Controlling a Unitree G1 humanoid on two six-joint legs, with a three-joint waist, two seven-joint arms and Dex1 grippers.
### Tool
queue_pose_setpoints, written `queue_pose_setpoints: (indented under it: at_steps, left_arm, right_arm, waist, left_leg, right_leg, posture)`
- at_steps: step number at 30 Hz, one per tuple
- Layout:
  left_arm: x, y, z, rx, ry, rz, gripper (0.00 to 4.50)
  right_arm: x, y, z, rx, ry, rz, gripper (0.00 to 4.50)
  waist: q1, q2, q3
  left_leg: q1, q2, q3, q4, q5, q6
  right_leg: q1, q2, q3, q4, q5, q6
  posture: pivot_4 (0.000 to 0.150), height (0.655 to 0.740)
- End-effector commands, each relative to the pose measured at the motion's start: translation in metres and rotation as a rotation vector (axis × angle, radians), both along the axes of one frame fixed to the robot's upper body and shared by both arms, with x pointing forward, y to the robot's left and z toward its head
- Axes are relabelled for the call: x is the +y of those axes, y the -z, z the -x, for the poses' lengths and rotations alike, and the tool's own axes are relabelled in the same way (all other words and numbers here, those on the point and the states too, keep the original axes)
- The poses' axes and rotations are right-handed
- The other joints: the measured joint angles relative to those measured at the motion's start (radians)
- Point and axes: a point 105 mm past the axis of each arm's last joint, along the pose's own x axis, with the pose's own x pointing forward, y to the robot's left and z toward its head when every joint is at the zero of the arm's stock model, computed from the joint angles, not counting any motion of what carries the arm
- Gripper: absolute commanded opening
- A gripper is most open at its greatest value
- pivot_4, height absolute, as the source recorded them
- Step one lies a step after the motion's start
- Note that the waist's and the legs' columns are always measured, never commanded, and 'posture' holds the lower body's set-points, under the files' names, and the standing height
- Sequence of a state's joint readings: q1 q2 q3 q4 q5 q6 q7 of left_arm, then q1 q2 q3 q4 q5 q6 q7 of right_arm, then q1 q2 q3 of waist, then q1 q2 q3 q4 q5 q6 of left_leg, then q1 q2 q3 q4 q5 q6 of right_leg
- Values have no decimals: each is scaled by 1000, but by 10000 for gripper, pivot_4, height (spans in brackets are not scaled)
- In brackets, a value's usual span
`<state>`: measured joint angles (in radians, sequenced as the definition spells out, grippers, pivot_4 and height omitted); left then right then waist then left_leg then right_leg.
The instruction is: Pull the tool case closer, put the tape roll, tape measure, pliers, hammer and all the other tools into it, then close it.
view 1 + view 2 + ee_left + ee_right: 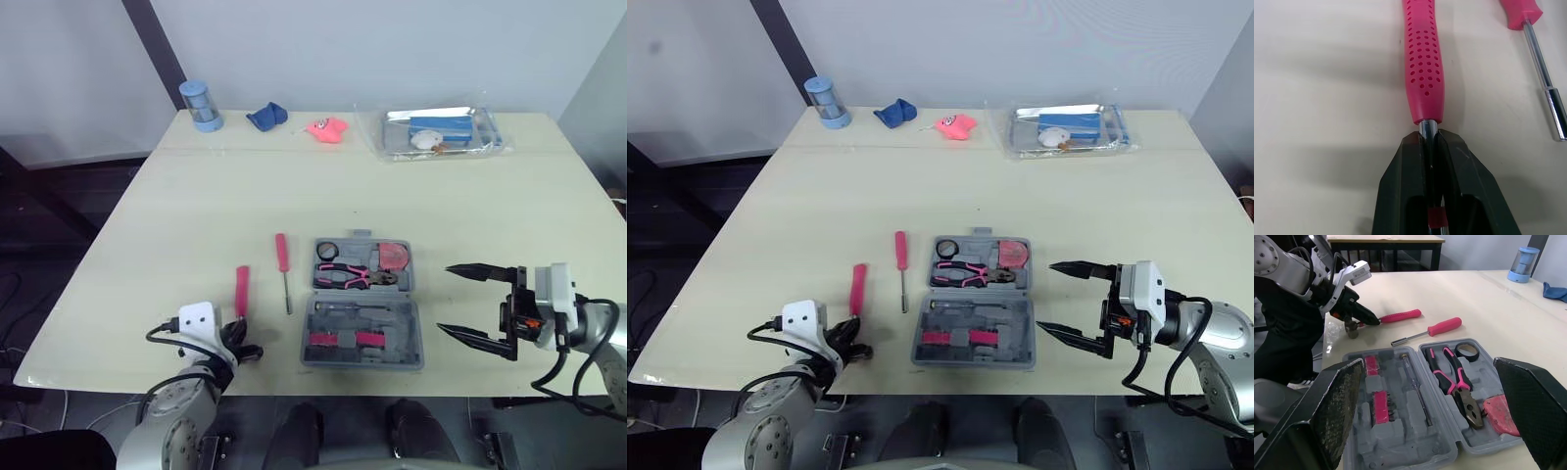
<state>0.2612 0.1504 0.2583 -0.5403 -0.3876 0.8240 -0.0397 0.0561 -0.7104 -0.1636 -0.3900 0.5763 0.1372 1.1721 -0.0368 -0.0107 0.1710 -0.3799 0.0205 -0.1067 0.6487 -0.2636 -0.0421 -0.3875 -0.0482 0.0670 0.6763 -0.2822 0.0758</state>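
The grey tool case [402, 323] lies open near the table's front edge. Its far half holds a black tape roll [327, 251], pink-handled pliers [353, 277] and a pink tape measure [394, 256]. Left of the case lie a pink screwdriver [283, 262] and the pink-handled hammer [241, 290]. My left gripper [243, 345] is shut on the hammer's steel shaft [1428, 128], just below the handle and close to the head [1352, 328]. To the right of the case my right gripper [445, 299] stands open, nothing between its fingers [1334, 406].
Along the table's far edge stand a blue cup [201, 105], a blue cloth [266, 117], a pink object [327, 129] and a clear tray [436, 132] with items inside. The hammer's head sits near the table's front edge.
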Motion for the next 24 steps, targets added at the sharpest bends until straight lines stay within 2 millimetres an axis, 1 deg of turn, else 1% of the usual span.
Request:
queue_pose_setpoints:
  at_steps: [1,2,4,7,9,10,11,15,19,21,22,24]
  left_arm:
    - [-2,-11,-1,-48,-9,17,4599]
    - [-1,-12,-2,-57,-10,21,9606]
    - [2,-15,-4,-76,-28,18,17181]
    - [2,-19,-5,-96,-28,20,32562]
    - [3,-22,-5,-105,-24,16,38915]
    - [3,-24,-4,-110,-21,20,43435]
    - [2,-27,-4,-117,-18,25,44309]
    - [1,-43,-5,-164,30,26,44309]
    - [-3,-64,-3,-200,169,-8,44309]
    - [-5,-78,-6,-222,309,-72,44309]
    - [-5,-82,-7,-225,354,-92,44309]
    - [-7,-94,-13,-255,585,-166,44309]
  right_arm:
    - [5,-6,3,-19,-36,5,45000]
    - [5,-7,4,-16,-41,5,45000]
    - [6,-7,7,-1,-65,3,45000]
    - [6,-7,13,24,-107,16,45000]
    - [5,-7,17,32,-133,34,45000]
    - [5,-7,18,34,-146,39,45000]
    - [4,-8,20,37,-157,44,45000]
    - [1,-9,24,39,-204,74,45000]
    - [-1,-10,24,43,-221,94,45000]
    - [0,-10,21,37,-225,95,45000]
    - [0,-10,21,35,-226,95,45000]
    - [3,-11,18,26,-226,89,45000]
  waist:
    - [0,0,0]
    - [0,0,0]
    - [0,0,0]
    - [0,0,0]
    - [0,0,0]
    - [0,0,0]
    - [0,-1,0]
    - [0,-2,1]
    - [0,-2,1]
    - [0,-2,1]
    - [-1,-2,1]
    - [0,-3,2]
  left_leg:
    - [0,0,0,0,0,0]
    - [0,0,0,0,0,0]
    - [0,0,0,0,0,0]
    - [0,0,0,0,0,0]
    - [0,0,0,0,0,0]
    - [0,0,0,0,0,0]
    - [0,0,0,0,0,0]
    - [0,0,0,0,0,0]
    - [0,0,-1,0,0,0]
    - [0,0,-1,0,0,0]
    - [0,0,-1,0,0,0]
    - [0,0,-1,0,0,0]
  right_leg:
    - [0,0,0,0,0,0]
    - [0,0,0,0,0,0]
    - [0,0,0,0,0,0]
    - [0,0,0,0,0,0]
    - [0,0,0,0,0,0]
    - [0,0,0,0,0,0]
    - [0,0,0,0,0,0]
    - [0,0,0,0,0,0]
    - [1,0,0,-1,0,0]
    - [1,0,0,0,0,0]
    - [1,0,-1,0,0,0]
    - [1,0,-1,0,0,0]
  posture:
    - [1500,7400]
    - [1500,7400]
    - [1500,7400]
    - [1500,7400]
    - [1500,7400]
    - [1500,7400]
    - [1500,7400]
    - [1500,7400]
    - [1500,7400]
    - [1500,7400]
    - [1500,7400]
    - [1500,7400]
